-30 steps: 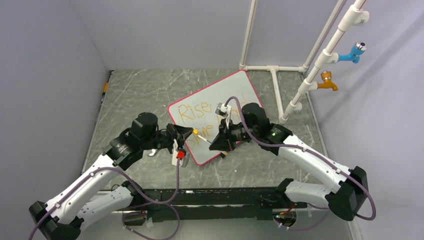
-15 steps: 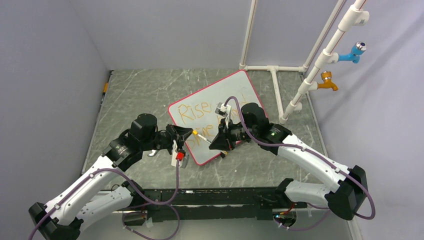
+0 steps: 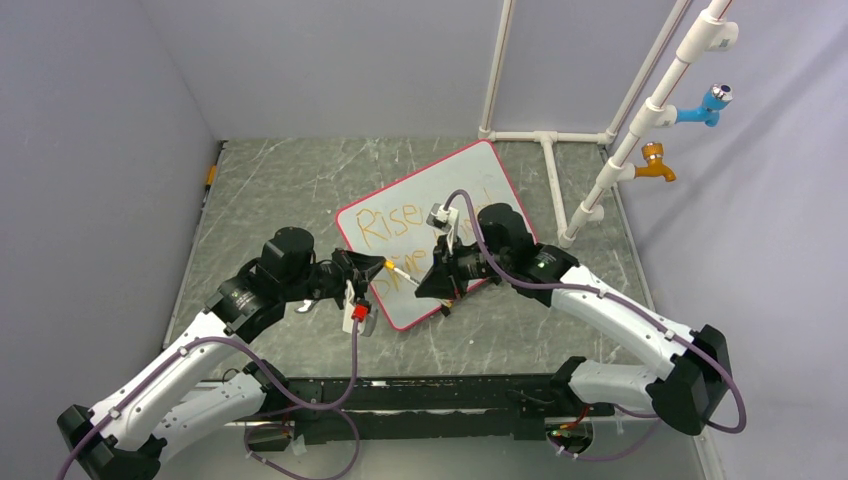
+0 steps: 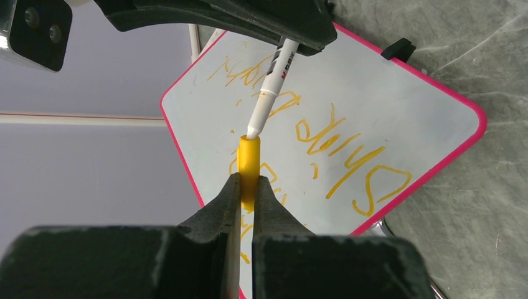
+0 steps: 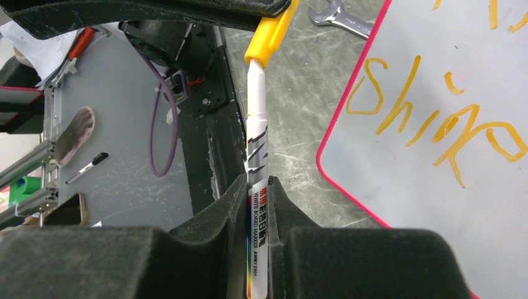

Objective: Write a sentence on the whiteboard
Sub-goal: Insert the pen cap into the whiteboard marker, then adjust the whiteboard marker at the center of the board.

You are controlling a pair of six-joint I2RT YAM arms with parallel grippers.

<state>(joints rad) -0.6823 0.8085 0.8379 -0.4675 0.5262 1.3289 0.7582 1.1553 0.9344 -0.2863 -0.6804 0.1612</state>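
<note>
Top view: the whiteboard [image 3: 470, 175] is lying flat, turned diagonally, bearing the orange sentence [image 3: 378, 225]. Left wrist: the left gripper [image 4: 247, 184] is pinching a yellow marker cap [image 4: 249, 159], the whiteboard marker [image 4: 272, 87] tip meeting its open mouth. Right wrist: the right gripper [image 5: 256, 187] is clamping that marker's barrel tightly.

top external: high, near side, looking down, far | wrist views: close, low, facing each other | shared: pink-rimmed white rectangular whiteboard [image 3: 470, 180]
</note>
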